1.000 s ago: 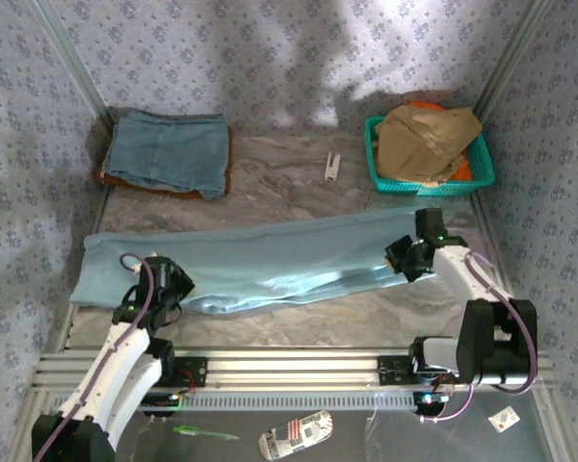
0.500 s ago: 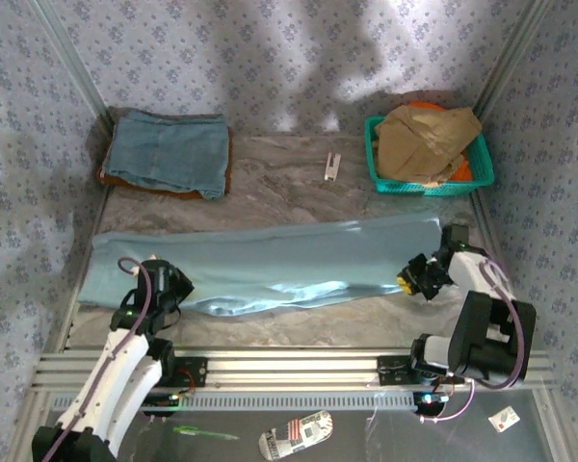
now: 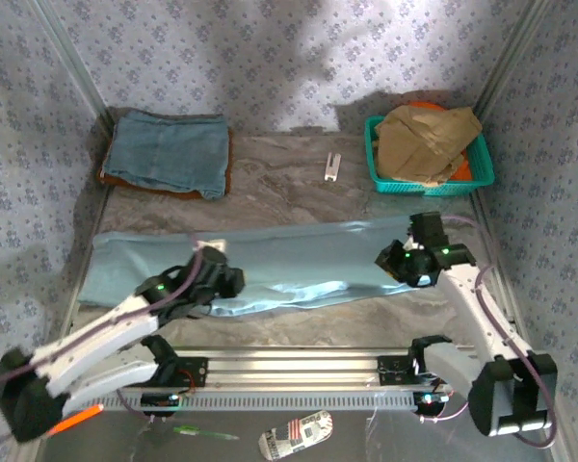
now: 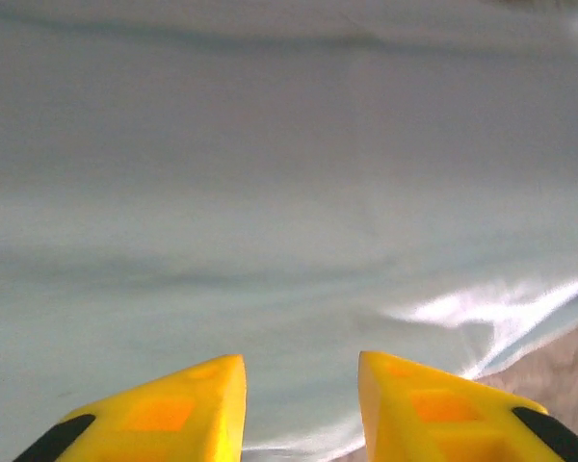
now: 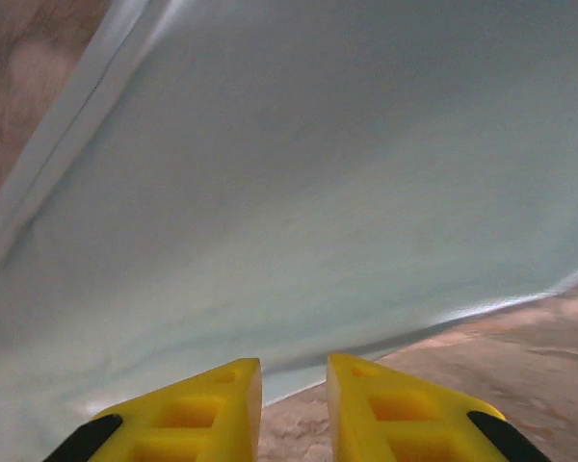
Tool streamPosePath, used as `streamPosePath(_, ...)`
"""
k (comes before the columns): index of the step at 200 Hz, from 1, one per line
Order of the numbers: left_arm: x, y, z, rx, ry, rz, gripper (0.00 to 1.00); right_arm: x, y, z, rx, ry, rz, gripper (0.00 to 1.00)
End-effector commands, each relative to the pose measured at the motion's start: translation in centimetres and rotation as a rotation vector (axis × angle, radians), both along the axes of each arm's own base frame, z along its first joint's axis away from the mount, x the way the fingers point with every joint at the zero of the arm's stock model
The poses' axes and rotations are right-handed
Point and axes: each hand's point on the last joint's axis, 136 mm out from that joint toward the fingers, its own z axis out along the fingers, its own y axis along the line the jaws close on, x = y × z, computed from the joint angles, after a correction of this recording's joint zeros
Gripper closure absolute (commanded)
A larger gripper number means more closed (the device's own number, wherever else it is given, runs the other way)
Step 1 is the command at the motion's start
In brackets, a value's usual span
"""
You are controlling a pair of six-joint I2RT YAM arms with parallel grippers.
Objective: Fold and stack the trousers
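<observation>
L end effector [image 4: 301, 371] & R end effector [image 5: 294, 373] are sitting part-spread, pinching nothing. Trousers [image 3: 299, 258] are lying on desk [image 3: 279, 164], just ahead of both. Best: catching near edge, both layers, evenly.

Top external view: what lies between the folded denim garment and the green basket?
One small white object, lying on otherwise bare tabletop between the denim garment and the basket; the top external view shows it.
</observation>
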Motion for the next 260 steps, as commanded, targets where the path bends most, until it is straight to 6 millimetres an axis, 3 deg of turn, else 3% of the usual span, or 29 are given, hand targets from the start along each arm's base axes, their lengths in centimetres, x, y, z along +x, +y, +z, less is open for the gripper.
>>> streamPosePath(1,0.3,-4.2,-0.4,0.105,-0.067,-0.118,0.59,0.9,2.3,-1.2,-0.023,0.023,-0.01,0.84)
streamPosePath(13,0.2,-5.8,-1.6,0.157,-0.074,-0.148,0.59,1.7,4.0,-1.8,-0.025,0.016,0.039,0.9)
streamPosePath(38,0.8,-5.6,-4.9,0.213,-0.04,-0.077,0.72,2.2,5.3,-4.8,-0.048,0.062,0.081,1.0)
streamPosePath(54,0.4,-5.0,-6.5,0.198,-0.013,-0.05,0.8,1.2,4.3,-7.4,-0.074,0.138,0.061,1.0)
streamPosePath(81,-1.3,-3.1,-8.9,0.18,0.054,-0.006,1.0,-2.5,2.1,-10.9,-0.097,0.255,0.016,1.0)
streamPosePath(102,-2.6,-1.3,-10.5,0.154,0.089,0.033,1.0,-4.8,0.1,-12.7,-0.079,0.336,-0.046,1.0)
streamPosePath(130,-3.7,0.4,-11.6,0.156,0.123,0.065,1.0,-5.0,-1.0,-12.9,-0.02,0.355,-0.113,0.94)
streamPosePath(141,-4.0,0.8,-11.8,0.16,0.134,0.072,1.0,-4.6,-1.3,-12.4,-0.027,0.353,-0.118,0.87)
streamPosePath(171,-5.1,1.0,-12.1,0.147,0.187,0.062,1.0,-3.5,-3.0,-10.3,-0.035,0.317,-0.141,0.81)
streamPosePath(191,-5.7,1.2,-11.1,0.128,0.192,0.034,1.0,-3.1,-3.7,-9.3,-0.043,0.278,-0.148,0.81)
streamPosePath(212,-5.5,1.3,-7.7,0.12,0.15,-0.004,1.0,-2.6,-3.4,-8.1,-0.047,0.265,-0.122,0.82)
streamPosePath(245,-3.2,1.6,-0.1,0.048,0.018,-0.017,0.46,-0.6,-1.4,-5.1,-0.071,0.168,-0.061,0.84)
streamPosePath(260,-0.5,3.1,2.1,0.014,-0.029,0.073,0.36,1.5,0.0,-3.9,-0.075,0.11,-0.043,0.86)
